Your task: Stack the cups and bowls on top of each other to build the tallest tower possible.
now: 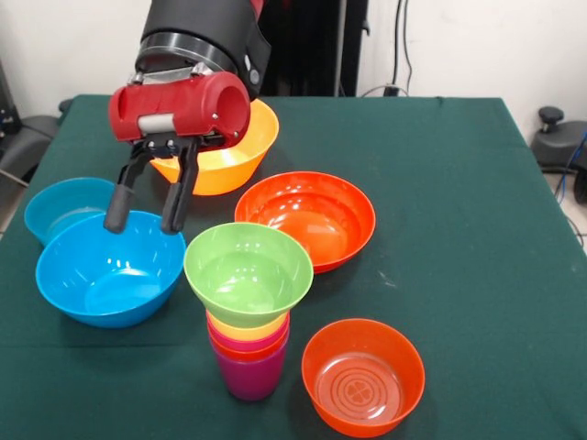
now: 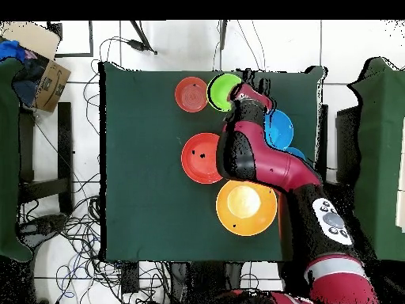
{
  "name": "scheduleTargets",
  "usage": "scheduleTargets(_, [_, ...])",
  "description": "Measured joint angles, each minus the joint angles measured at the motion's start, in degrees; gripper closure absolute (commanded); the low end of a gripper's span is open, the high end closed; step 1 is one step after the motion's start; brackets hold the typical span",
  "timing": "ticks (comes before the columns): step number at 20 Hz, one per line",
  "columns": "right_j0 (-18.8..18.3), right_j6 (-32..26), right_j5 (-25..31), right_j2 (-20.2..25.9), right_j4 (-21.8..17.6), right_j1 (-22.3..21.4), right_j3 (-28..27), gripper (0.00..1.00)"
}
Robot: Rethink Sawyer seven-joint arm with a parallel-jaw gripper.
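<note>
In the front view, the red and black arm comes down from the top edge, and its gripper (image 1: 145, 209) is seen with both dark fingers spread apart, nothing held between them. The fingertips hang over the far rim of the large glossy blue plastic bowl (image 1: 110, 268); they don't touch it. A second, smaller blue bowl (image 1: 57, 207) is half hidden behind that one, and a good part of the large orange-yellow plastic bowl (image 1: 240, 147) is blocked by the arm's red cylinder.

The tower (image 1: 249, 330) stands near the front edge of the green-clothed table (image 1: 459, 229): a purple plastic cup at the bottom, with crimson, orange and yellow rims nested above it, only those rims showing. The small green plastic bowl (image 1: 249, 272) is perched on top, tilted a bit. Just beside the tower sits the small translucent orange bowl (image 1: 363, 376), its lower rim nearly cut off by the frame; a moulded ring pattern is visible inside, but no writing can be read. The wide shallow red-orange bowl (image 1: 306, 218) sits behind it.

In the overhead view, the arm (image 2: 261, 158) covers much of the blue bowls (image 2: 280, 128), and the gripper itself can't be made out. The green bowl (image 2: 221, 91) hides the cups under it completely. A cardboard box (image 2: 49, 79) off the table has markings too small to read.
</note>
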Motion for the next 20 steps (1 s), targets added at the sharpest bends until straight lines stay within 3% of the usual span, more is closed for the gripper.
scheduleTargets(10, [-0.65, 0.00, 8.37, 1.01, -0.01, -0.51, 0.01, 0.00])
scheduleTargets(15, [-3.31, 0.00, 17.07, 2.47, -0.02, -1.92, 0.01, 0.00])
scheduleTargets(20, [-6.10, 0.00, 21.06, 3.99, -0.02, -2.60, 0.02, 0.00])
